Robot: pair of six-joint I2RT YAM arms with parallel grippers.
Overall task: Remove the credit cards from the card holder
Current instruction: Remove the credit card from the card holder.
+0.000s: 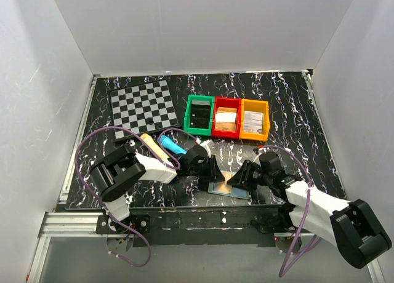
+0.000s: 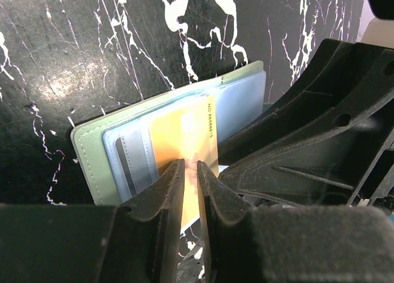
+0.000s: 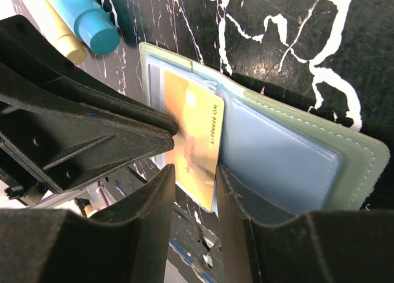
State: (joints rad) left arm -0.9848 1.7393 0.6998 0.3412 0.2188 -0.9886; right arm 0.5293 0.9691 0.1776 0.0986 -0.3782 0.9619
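The card holder (image 1: 220,187) lies open near the table's front edge, grey-green outside (image 3: 363,154) with pale blue panels inside. A yellow credit card (image 2: 181,132) (image 3: 194,129) sticks halfway out of a pocket. My left gripper (image 2: 191,166) (image 1: 214,172) is shut to a narrow slit, tips pressing down on that card and gripping nothing. My right gripper (image 3: 194,172) (image 1: 237,179) faces it, open, with its fingers on either side of the card's free end. One right finger rests on the blue panel. Further grey cards (image 2: 126,163) show in the holder's pockets.
A blue marker (image 1: 172,145) and a yellow marker (image 1: 154,146) lie just behind the left gripper. Green (image 1: 199,115), red (image 1: 226,118) and orange (image 1: 255,120) bins stand mid-table. A checkered board (image 1: 143,104) lies at the back left. White walls enclose the table.
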